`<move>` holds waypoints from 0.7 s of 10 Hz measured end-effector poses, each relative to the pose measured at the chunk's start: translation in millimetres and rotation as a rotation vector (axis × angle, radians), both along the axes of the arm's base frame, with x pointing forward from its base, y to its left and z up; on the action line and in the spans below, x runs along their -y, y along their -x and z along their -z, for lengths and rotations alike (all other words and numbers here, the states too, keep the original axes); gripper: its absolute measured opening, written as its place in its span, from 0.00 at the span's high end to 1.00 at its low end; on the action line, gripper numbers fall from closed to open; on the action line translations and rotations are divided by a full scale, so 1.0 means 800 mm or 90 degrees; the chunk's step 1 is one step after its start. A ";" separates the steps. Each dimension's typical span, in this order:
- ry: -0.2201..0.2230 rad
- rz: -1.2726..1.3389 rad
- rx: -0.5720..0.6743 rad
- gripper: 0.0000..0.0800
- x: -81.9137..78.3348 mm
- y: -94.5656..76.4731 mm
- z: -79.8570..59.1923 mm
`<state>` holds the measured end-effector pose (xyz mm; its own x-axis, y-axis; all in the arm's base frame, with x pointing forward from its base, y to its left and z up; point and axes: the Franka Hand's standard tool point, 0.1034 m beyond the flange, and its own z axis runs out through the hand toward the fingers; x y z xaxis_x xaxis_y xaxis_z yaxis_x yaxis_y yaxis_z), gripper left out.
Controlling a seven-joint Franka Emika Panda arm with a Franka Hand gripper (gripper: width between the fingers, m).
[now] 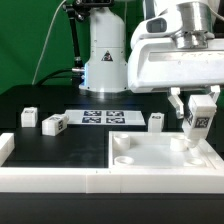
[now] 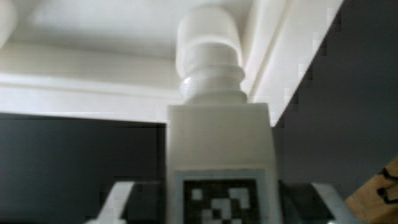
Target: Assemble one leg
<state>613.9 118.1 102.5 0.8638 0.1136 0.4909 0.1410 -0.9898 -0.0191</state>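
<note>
My gripper is shut on one leg, a small white block with a black-and-white tag. It holds the leg tilted just above the near right corner of the large white square panel at the exterior view's right. In the wrist view the leg fills the middle between my fingers, and its round threaded end points at the panel. I cannot tell whether the leg touches the corner socket. Three more legs lie on the black table: two at the left and one behind the panel.
The marker board lies flat on the table behind the panel. A white raised rail runs along the front, with a short end at the exterior view's left. The robot base stands at the back.
</note>
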 end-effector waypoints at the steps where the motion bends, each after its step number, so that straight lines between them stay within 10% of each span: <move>1: 0.000 -0.001 -0.003 0.64 -0.002 0.001 0.005; 7: 0.014 0.008 0.048 0.64 0.007 -0.002 0.024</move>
